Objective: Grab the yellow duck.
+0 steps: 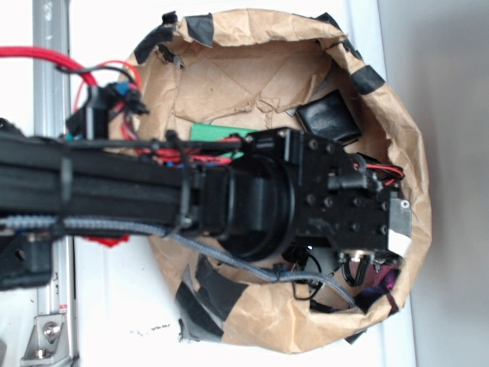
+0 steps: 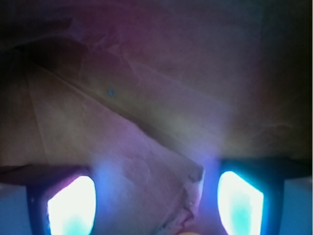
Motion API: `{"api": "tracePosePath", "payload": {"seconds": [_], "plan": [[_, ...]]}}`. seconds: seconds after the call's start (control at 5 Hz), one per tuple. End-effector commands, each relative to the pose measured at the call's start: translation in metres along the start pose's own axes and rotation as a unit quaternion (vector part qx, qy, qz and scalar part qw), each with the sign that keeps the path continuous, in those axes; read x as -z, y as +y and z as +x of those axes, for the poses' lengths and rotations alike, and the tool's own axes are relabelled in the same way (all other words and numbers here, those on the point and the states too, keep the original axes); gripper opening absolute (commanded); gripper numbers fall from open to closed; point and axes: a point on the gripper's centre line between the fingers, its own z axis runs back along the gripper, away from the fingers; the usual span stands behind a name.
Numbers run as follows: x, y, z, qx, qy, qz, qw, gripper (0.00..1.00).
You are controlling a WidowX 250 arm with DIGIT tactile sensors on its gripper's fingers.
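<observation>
No small yellow rubber duck shows anywhere inside the crumpled brown paper bag (image 1: 229, 61), where the black tool (image 2: 155, 198) hangs with its glowing fingers (image 2: 72, 205) spread apart over bare paper, empty; such a toy probably squashes lightly, best pinched across its body.

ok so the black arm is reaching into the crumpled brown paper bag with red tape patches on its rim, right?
Not quite. The tape patches on the rim of the crumpled brown paper bag are black, not red; the exterior view shows it. There is red wiring on the arm. The rest holds: the black robot arm is reaching into the bag.
</observation>
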Motion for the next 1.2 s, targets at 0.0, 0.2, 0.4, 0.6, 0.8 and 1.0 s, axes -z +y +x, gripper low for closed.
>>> {"api": "tracePosePath", "payload": {"seconds": [0.0,0.2,0.4,0.6,0.8,1.0], "plan": [[-0.041,0.021,-0.009,-0.022,-0.029,-0.009,0.999,1.00],[-0.036,0.027,-0.016,-0.041,-0.032,0.009,0.999,1.00],[-0.027,0.025,-0.011,-0.033,-0.014,-0.004,0.999,1.00],[-0.008,0.021,-0.012,-0.034,0.022,-0.002,0.999,1.00],[0.003,0.025,-0.010,-0.055,0.042,0.005,0.998,0.00],[-0.008,0.027,-0.007,-0.055,0.030,0.011,0.998,0.00]]}}
